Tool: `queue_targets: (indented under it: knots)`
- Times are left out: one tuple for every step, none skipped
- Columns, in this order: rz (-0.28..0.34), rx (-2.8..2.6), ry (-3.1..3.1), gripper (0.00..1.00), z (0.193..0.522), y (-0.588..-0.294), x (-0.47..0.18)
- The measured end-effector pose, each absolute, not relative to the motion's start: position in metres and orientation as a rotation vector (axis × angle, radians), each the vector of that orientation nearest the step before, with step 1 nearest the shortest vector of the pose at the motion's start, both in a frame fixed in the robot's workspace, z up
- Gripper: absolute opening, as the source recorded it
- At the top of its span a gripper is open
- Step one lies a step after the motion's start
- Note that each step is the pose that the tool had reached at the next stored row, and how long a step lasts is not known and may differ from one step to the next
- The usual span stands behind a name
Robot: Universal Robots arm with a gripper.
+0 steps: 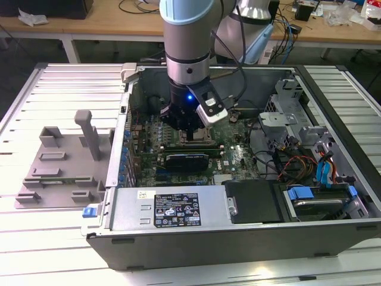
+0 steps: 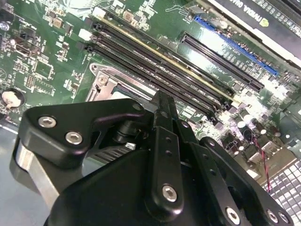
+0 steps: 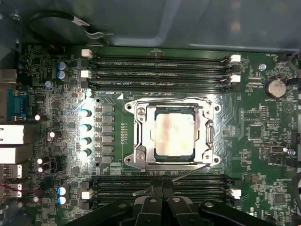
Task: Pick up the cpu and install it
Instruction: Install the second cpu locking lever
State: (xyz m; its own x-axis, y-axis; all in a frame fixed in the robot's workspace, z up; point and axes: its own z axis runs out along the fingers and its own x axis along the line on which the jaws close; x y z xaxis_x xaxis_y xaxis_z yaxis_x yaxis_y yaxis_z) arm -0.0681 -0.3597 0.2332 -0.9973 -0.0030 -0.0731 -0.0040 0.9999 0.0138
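We see the cpu (image 3: 175, 134) lying flat in its socket (image 3: 172, 135) at the middle of the first wrist view, with memory slots (image 3: 160, 66) above and below it. In the exterior view our gripper (image 1: 189, 132) hangs low over the board (image 1: 238, 156) inside the open case (image 1: 238, 235), near the middle of the frame. The jaws are together. We think the chip is already put in, and the step in hand is pushing down the socket's loose lever to lock it in.
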Motion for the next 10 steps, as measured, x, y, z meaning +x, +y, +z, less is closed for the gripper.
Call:
queue_targets:
  knots:
    - [0.021,-0.005,3.069,0.11,0.2331,-0.3597,-0.0681]
    - [0.021,-0.005,3.069,0.11,0.2331,-0.3597,-0.0681]
    - [0.021,-0.005,3.069,0.11,0.2329,-0.3597,-0.0681]
    - [0.022,-0.005,3.073,0.11,0.2324,-0.3597,-0.0681]
    - [0.027,-0.006,3.076,0.11,0.2319,-0.3597,-0.0682]
    - [0.035,-0.007,3.079,0.11,0.2315,-0.3598,-0.0682]
    - [0.04,-0.008,3.082,0.11,0.2312,-0.3599,-0.0682]
    - [0.05,-0.012,3.092,0.11,0.2306,-0.3605,-0.0682]
    - [0.059,-0.017,3.103,0.11,0.2297,-0.3619,-0.0682]
    - [0.06,-0.017,3.107,0.11,0.2291,-0.3634,-0.0682]
